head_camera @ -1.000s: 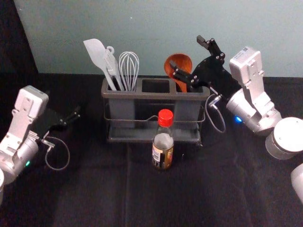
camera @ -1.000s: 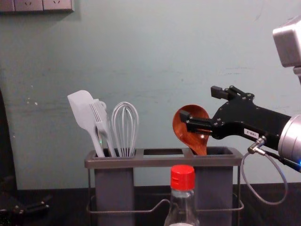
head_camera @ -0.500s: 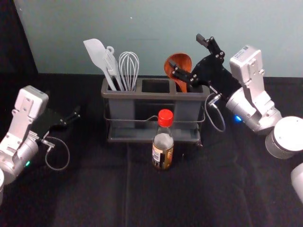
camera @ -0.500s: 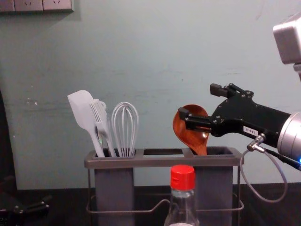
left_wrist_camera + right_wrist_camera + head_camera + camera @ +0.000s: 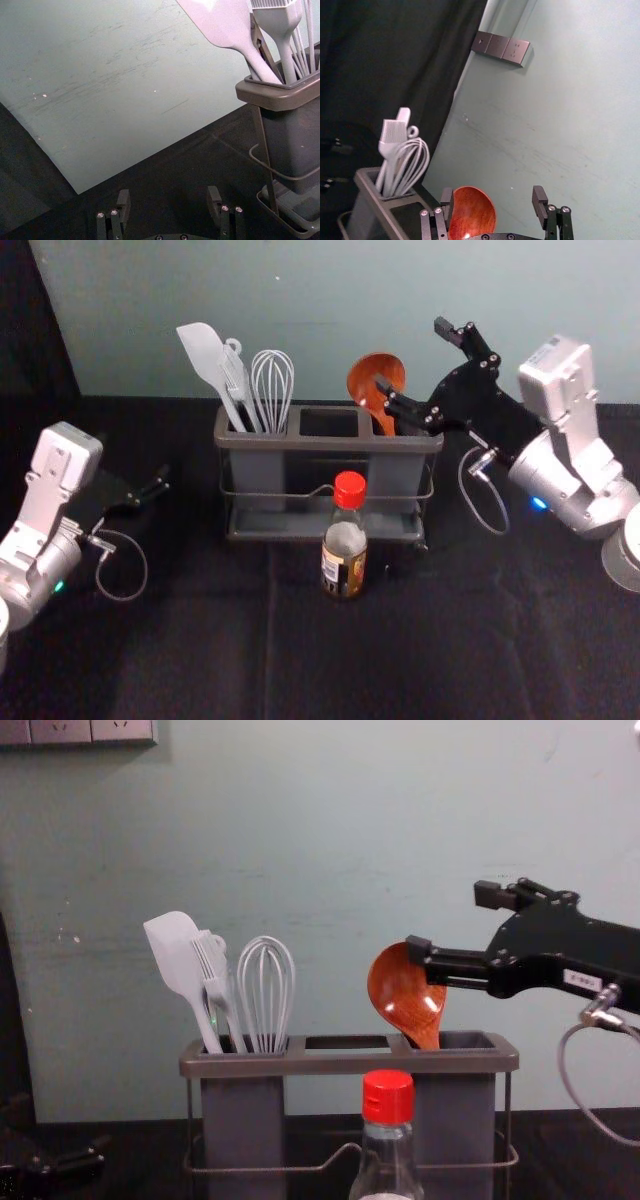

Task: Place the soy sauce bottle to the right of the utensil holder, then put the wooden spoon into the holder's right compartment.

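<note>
"Where is your right hand (image 5: 411, 357)?"

"Behind the right end of the dark grey plastic utensil holder (image 5: 350, 1063), above its rim. I have it released, fingers spread, grasping nothing. In the chest view my forearm is cut off at the right edge."

"And the reddish-brown wooden spoon (image 5: 395, 1000)?"

"Bowl up, leaning, in the holder's right compartment. The lower handle is hidden inside. One of my fingertips overlaps the bowl's edge in the chest view; I can't tell whether it touches."

"The clear glass soy sauce bottle with the red cap (image 5: 345, 558)?"

"Upright on the black-covered bench (image 5: 300, 670), in front of the holder, right of its middle rather than beyond its right end. The chest view cuts off its lower part."

"What's in the left compartment?"

"A white spatula (image 5: 180, 960), a white brush (image 5: 213, 970) and a pale wire whisk (image 5: 266, 990), their lower ends hidden. My left wrist view cuts off the spatula's top."

"Your left hand (image 5: 133, 462)?"

"Parked left of the holder, dark against dark and hard to make out from my head. My wrist view shows it released, fingers apart."
</note>
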